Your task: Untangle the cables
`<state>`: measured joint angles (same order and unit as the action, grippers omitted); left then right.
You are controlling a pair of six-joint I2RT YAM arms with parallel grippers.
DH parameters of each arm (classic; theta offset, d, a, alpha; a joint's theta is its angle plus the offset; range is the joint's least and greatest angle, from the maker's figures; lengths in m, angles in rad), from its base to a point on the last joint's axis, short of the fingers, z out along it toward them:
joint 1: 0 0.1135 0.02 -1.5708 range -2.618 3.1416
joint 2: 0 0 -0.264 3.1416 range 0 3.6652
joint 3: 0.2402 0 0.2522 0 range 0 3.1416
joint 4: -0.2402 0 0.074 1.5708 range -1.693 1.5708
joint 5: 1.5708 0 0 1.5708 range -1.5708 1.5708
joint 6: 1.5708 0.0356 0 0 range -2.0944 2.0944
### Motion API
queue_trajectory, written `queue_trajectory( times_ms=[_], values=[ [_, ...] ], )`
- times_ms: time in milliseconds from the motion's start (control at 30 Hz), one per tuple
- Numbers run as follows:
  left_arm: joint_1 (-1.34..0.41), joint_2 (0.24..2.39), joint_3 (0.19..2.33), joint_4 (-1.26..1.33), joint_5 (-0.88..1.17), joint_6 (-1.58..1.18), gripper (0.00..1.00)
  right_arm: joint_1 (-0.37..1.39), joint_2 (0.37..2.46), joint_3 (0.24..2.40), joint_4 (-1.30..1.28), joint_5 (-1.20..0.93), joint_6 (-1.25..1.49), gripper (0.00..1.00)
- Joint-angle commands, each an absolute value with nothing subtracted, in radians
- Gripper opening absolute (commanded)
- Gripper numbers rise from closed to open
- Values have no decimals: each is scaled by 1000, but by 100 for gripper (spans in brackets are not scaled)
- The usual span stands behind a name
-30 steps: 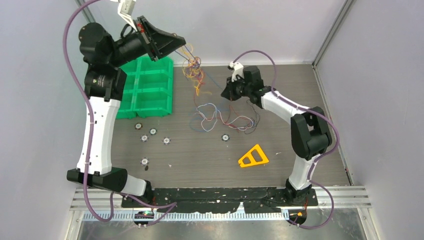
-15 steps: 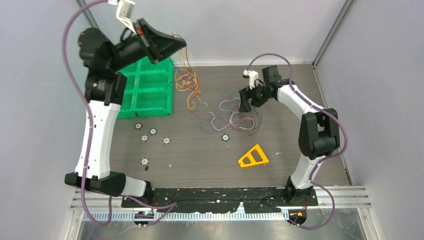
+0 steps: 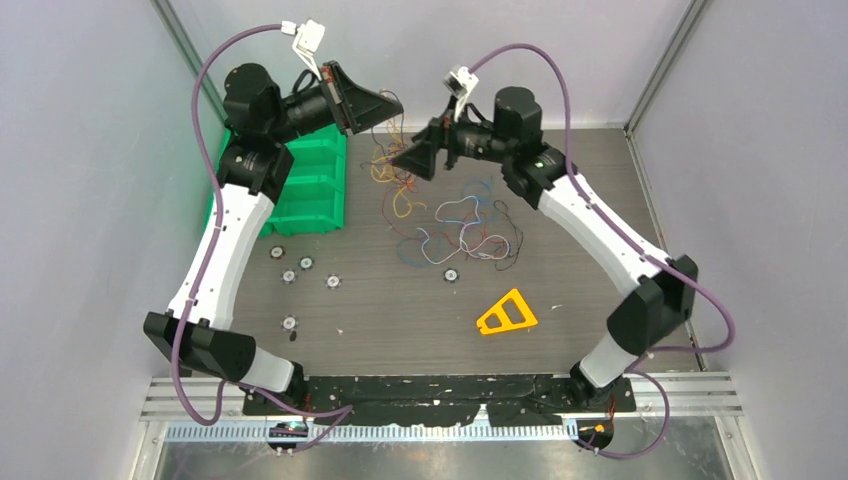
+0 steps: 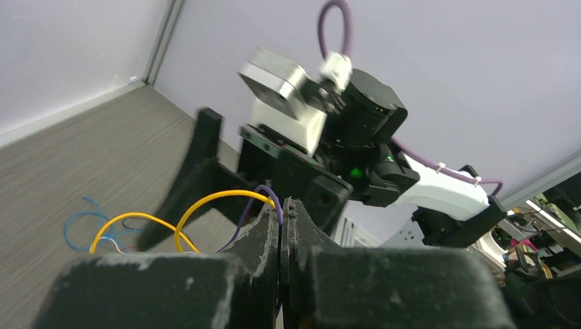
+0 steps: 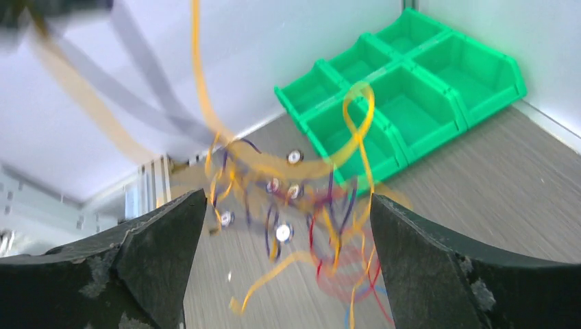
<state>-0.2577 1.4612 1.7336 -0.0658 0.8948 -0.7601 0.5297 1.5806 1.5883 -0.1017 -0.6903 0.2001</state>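
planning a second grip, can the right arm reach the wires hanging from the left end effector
Probably yes: the right end effector is open and the wires dangle just ahead of it, with nothing in between.

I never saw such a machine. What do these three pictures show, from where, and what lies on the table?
Two robot arms stand on a table. One picture looks down from above; the other two come from cameras on the wrists. The left claw is shut on thin coloured cables, holding some strands up; the rest lie tangled on the table. The right claw is open near the hanging strands. Green bins, an orange triangle and small round discs also lie there.
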Motion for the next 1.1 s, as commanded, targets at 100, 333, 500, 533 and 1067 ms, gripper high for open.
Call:
queue_trajectory(
  times_ms=[100,333,500,533,1067],
  values=[
    [-299,1435,1702,47,895,-809,0,626,1789,1782,37,-411,303,99],
    [-258,1420,1797,100,922,-860,0,603,1825,1542,69,-236,244,49],
    [-190,1418,1880,128,926,-913,0,517,1797,1347,77,-304,207,31],
    [-181,1419,1900,129,928,-912,0,506,1793,1305,70,-330,186,29],
    [-29,1445,2150,91,930,-896,0,150,1811,1244,-335,-346,-199,5]
  ],
)
